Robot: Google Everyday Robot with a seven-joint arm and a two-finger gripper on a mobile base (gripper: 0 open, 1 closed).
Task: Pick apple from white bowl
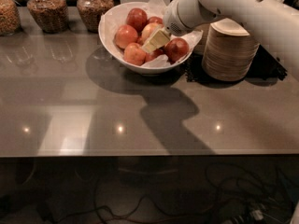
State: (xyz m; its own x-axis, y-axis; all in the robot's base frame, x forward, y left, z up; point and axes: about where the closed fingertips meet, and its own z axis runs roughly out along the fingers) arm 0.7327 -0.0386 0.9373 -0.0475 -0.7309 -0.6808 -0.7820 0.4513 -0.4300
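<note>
The white bowl [135,67] stands at the back of the grey table, lined with crinkled white paper, and holds several red and yellow-red apples [126,35]. My gripper [156,40] reaches down into the bowl from the right. Its cream tip lies among the apples, between a pale apple [148,29] behind it and a dark red apple [176,48] to its right. The white arm [233,6] runs off to the upper right and hides the bowl's right rim.
A tall stack of cream disposable bowls [229,50] stands right of the white bowl on a black mat [273,66]. Three glass jars of grain [46,6] line the back left. The table's front edge [140,154] runs across, with cables on the floor below.
</note>
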